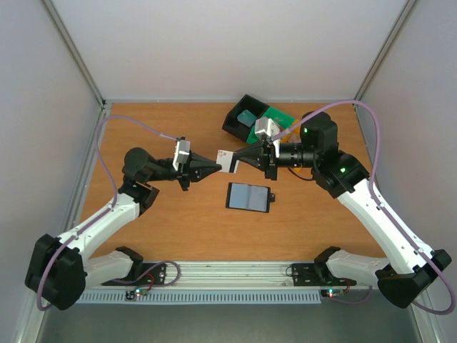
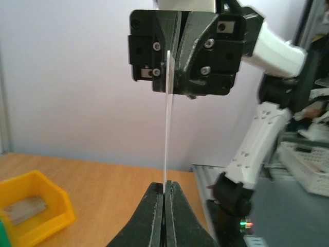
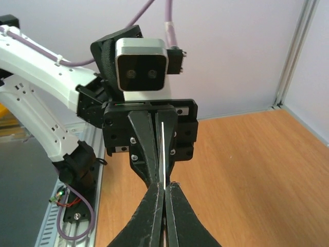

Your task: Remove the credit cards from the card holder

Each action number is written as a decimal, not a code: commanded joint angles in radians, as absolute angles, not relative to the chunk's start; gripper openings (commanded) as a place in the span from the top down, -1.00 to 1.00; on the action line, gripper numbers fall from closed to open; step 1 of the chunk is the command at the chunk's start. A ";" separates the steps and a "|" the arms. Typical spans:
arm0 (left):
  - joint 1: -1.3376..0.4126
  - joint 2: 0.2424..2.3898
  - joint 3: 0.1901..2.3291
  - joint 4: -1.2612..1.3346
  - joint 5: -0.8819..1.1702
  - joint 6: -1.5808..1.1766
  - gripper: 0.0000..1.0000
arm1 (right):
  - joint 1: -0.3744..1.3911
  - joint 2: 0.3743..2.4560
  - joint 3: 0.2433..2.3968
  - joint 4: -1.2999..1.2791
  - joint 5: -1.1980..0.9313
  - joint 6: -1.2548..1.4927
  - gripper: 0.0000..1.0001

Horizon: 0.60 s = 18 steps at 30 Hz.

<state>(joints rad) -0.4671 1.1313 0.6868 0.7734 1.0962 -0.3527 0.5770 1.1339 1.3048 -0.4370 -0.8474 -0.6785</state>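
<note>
A whitish credit card (image 1: 226,160) hangs in the air between my two grippers, above the table's middle. My left gripper (image 1: 218,164) is shut on its left edge and my right gripper (image 1: 236,160) is shut on its right edge. In the left wrist view the card (image 2: 167,134) shows edge-on, running from my left gripper (image 2: 165,191) up into the right gripper's jaws. The right wrist view shows the same card (image 3: 163,149) edge-on above my right gripper (image 3: 164,188). The black card holder (image 1: 248,196) lies open on the table below, pale blue-grey pockets up.
A black box-shaped tray (image 1: 234,121) with a teal card (image 1: 248,116) in it stands at the back, with a green tray (image 1: 280,116) beside it. A yellow-orange tray (image 2: 49,218) holding a pale flat object shows in the left wrist view.
</note>
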 commanded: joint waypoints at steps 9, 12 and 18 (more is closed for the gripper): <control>-0.520 1.058 0.667 0.559 0.459 0.845 0.99 | 0.563 1.132 1.339 -0.538 -0.606 -0.555 0.01; -0.522 1.111 0.596 0.736 0.484 1.293 0.99 | 0.533 1.130 1.334 -0.509 -0.472 -0.391 -0.31; -0.522 1.122 0.621 0.737 0.513 1.723 0.99 | 0.474 1.144 1.211 -0.304 -0.574 0.144 -0.91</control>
<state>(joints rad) -0.5213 1.1351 0.6060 0.6239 0.5106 1.3033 0.4870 1.1328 1.2892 -0.4698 -0.5301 -0.2695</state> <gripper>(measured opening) 0.009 0.825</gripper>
